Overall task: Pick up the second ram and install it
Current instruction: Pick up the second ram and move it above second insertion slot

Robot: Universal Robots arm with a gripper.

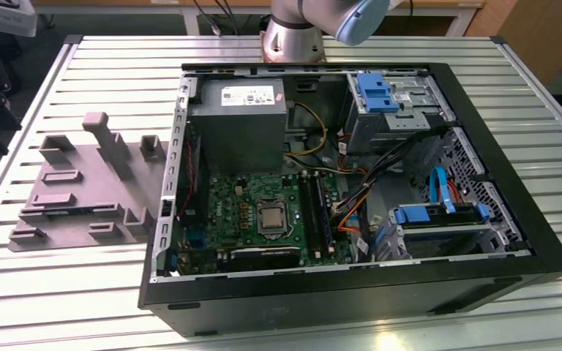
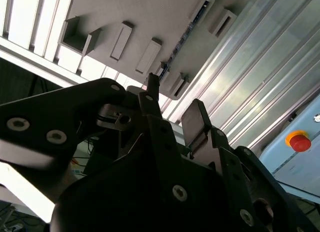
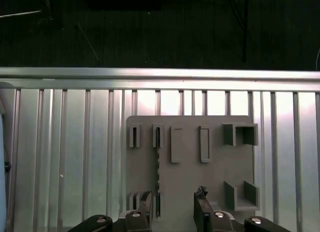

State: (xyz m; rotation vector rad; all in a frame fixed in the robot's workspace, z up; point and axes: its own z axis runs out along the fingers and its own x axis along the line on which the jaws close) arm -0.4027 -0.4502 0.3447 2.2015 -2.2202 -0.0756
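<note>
Grey holder point(image 3: 190, 172) on the bench point(image 3: 60, 142)
Gripper point(image 3: 173, 217) hung over it, jaws spread, empty; ram point(image 3: 158, 167) stood edgewise in its slot.

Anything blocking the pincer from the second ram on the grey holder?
Nothing visible. The second ram stands on edge in the grey holder, and the open pincer faces it across a bare gap.

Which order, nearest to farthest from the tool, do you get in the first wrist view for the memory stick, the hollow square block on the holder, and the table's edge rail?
1. The memory stick: on edge in the grey holder, right beside one finger of the open tool.
2. The hollow square block: at the holder's far corner.
3. The table's edge rail: beyond the holder.
</note>
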